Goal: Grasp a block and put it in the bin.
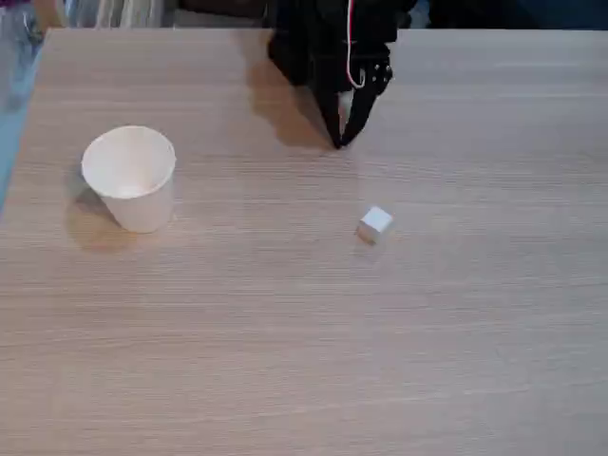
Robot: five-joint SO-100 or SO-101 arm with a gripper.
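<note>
Fixed view, looking down on a pale wood-grain table. Upper centre of the frame: black arm reaching down from the far edge, a white cable looped along it. Gripper pointing down toward the tabletop, fingertips drawn together to a point, nothing between them. Just right of centre: block, a small white cube with grey-shaded sides, resting on the table below the gripper and apart from it. Left of the frame: bin, a white paper cup standing upright with open rim up, well apart from the block.
</note>
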